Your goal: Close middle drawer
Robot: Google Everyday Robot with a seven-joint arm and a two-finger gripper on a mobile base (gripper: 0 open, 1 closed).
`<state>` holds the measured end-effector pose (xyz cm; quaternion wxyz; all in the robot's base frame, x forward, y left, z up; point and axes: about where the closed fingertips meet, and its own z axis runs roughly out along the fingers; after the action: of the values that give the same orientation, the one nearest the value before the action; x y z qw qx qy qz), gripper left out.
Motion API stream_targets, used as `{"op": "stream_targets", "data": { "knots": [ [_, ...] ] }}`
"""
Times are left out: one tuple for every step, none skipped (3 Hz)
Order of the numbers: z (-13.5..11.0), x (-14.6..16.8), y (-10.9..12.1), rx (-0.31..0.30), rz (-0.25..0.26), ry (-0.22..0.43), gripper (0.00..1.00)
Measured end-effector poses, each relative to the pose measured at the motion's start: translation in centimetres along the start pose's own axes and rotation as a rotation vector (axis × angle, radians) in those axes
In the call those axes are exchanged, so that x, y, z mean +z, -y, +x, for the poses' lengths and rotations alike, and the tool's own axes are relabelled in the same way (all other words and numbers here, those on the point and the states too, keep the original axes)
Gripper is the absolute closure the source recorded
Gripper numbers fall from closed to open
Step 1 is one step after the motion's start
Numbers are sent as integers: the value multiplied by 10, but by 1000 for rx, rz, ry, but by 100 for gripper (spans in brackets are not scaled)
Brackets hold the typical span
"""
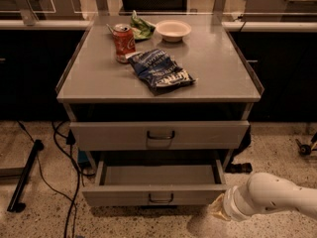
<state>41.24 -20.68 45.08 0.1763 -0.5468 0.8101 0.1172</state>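
At the lower right of the frame, the white arm reaches in from the edge. Its claw sits low, just in front of the right end of the middle drawer. The claw is shut; whether it is touching the front cannot be told; it holds nothing visible.

The middle drawer stands pulled out at bottom centre, its tray bare and its small handle facing forward. Speckled floor lies open to the right of it; on the left are cables and a dark bar.

Above, the top drawer sits nearly flush.

The counter has raised side edges and carries a chip bag, a can, a green wrapper and a bowl.
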Motion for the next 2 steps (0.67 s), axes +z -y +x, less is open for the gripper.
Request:
{"op": "stream_targets", "data": {
  "knots": [
    [6,13,2,-1,-3,7,100],
    [20,37,12,-3,44,23,100]
  ]
}}
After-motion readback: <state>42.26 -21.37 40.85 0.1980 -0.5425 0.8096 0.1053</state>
